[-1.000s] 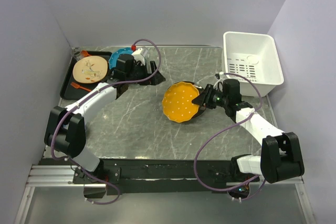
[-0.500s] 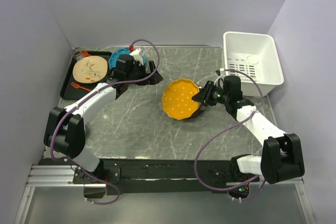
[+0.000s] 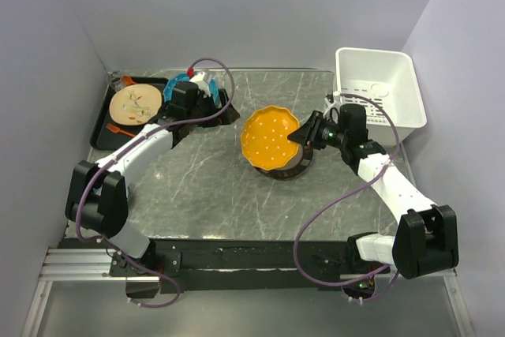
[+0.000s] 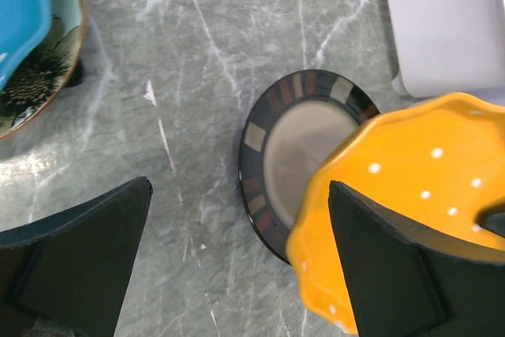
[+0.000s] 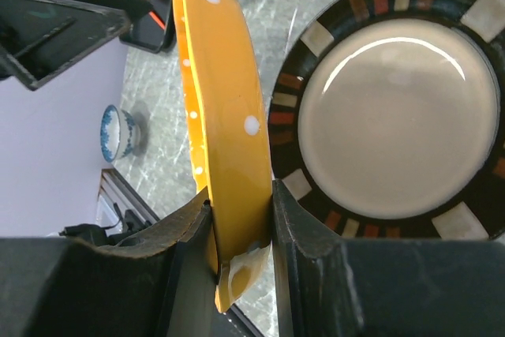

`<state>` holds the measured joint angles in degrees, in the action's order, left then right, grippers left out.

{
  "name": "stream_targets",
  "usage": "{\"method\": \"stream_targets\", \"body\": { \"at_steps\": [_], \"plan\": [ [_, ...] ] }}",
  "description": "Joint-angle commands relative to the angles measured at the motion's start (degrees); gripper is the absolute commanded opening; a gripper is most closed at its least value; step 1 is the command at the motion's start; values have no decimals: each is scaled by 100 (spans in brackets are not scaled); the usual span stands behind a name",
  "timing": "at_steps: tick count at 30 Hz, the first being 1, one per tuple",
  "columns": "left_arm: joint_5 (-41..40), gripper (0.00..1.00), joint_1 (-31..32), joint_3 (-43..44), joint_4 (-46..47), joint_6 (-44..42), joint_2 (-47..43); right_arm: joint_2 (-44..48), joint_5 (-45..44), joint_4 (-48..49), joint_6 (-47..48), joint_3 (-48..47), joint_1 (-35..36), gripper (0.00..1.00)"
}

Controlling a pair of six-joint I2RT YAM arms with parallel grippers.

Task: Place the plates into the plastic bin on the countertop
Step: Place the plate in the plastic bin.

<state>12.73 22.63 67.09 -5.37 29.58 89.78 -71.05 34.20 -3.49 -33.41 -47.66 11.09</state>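
Seen from above, across the countertop, near to far:

At centre, lying flat, a dark plate with a striped rim and pale middle (mostly covered from overhead, plain in the wrist views).

Just over it, overlapping its 10 o'clock side, the orange plate, tilted rather than flat, dotted face up and toward 9 o'clock. Pinched by the rim at its 3 o'clock edge in the right gripper, fingers pressed to both faces, plate edge-on between them.

Farther, toward 11 o'clock, the left gripper, spread wide and holding nothing, over bare stone.

Beside it, a teal plate at the edge of the black tray.

Farthest, at 2 o'clock, the plastic bin, well apart from the orange plate.
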Motion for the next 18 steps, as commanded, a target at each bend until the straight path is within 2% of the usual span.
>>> {"method": "stream_targets", "body": {
  "at_steps": [1, 7, 18],
  "plan": [
    [-358, 99, -75, 129, -61, 205, -48, 372, 404, 533, -219, -578, -37, 0],
    [-544, 99, -136, 59, -87, 382, -31, 372, 395, 384, -158, -876, -107, 0],
    [-316, 99, -136, 103, -202, 373, 286, 293, 509, 208, -254, -1263, -362, 0]
  ]
}}
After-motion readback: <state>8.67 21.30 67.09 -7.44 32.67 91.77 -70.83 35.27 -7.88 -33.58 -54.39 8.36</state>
